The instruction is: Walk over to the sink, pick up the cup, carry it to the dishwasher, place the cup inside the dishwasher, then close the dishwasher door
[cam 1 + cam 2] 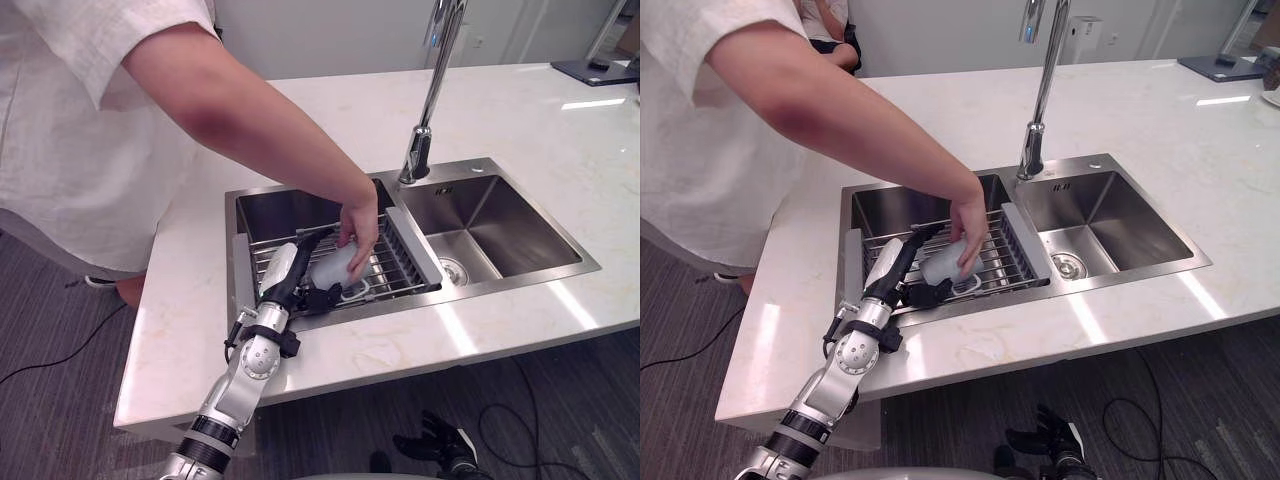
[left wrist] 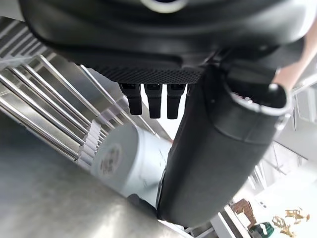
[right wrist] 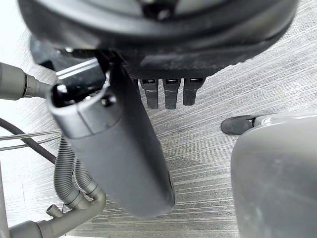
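While the cup [image 1: 333, 268] lies sideways, its base faces the left hand [image 1: 293, 293].

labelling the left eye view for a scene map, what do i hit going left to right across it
person's shirt → robot hand → cup → faucet → right basin → dark flat object on the far counter corner

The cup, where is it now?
In the left eye view the cup lies on its side on the rack over the sink's left basin, under a person's hand and beside the robot's left hand.
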`<state>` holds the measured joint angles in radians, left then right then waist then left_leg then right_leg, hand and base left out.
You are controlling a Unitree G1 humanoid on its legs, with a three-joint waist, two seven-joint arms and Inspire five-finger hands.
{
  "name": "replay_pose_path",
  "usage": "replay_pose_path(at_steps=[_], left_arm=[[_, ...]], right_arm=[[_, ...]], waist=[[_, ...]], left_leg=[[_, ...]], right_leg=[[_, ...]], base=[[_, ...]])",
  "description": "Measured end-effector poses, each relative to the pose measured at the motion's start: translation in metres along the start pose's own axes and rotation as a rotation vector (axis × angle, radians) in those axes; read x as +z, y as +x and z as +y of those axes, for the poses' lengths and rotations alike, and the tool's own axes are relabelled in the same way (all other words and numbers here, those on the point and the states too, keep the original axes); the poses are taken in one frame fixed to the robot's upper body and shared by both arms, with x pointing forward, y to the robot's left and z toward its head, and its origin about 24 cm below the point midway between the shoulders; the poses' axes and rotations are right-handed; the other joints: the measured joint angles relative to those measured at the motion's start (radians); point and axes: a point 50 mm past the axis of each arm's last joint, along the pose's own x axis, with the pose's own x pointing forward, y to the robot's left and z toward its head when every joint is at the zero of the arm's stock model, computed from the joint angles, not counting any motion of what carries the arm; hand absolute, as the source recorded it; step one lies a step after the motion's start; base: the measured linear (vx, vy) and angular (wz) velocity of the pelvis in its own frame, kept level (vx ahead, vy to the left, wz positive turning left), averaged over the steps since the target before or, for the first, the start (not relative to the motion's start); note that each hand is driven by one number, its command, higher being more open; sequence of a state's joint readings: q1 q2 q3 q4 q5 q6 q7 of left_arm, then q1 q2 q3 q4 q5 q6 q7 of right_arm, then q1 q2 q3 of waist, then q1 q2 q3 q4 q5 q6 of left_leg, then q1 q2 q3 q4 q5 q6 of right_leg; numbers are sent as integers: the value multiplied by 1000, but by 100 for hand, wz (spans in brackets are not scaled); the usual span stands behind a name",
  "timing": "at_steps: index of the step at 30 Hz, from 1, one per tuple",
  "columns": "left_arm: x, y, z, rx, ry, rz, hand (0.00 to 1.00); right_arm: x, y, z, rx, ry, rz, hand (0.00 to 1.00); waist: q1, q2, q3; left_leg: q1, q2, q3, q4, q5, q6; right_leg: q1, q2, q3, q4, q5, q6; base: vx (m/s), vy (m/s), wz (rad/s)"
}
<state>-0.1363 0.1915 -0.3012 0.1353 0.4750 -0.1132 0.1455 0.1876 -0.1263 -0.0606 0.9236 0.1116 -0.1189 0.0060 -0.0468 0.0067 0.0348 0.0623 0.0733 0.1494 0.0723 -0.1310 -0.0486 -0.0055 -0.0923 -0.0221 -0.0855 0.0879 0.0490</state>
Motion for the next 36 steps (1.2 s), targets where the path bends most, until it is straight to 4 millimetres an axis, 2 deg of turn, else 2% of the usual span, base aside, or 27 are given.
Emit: replay_pose_path(at_steps=[6,23,36], left_arm=[[2,4,3,-17,70,-21,90],[2,7,8,9,68,-19,90],[6,3,10,27,54,-34,90]], right_arm=[[2,1,1,4,-6,-8,90],[6,3,2,7,-8,-14,90],[6,3,1,5,-10,-13,90]], waist=[[-5,1,6],[-8,2,28],[2,3,28]], left_leg=[[1,-2,1,0,0,0],[14,-3,13,-2,-1,0],[16,-3,13,-2,-1,0]], right_leg=[[0,-1,4,0,1,1],[4,-1,20,0,5,2],[6,-1,20,0,5,2]], base=[[0,0,0],[-10,-4,-2],[0,0,0]])
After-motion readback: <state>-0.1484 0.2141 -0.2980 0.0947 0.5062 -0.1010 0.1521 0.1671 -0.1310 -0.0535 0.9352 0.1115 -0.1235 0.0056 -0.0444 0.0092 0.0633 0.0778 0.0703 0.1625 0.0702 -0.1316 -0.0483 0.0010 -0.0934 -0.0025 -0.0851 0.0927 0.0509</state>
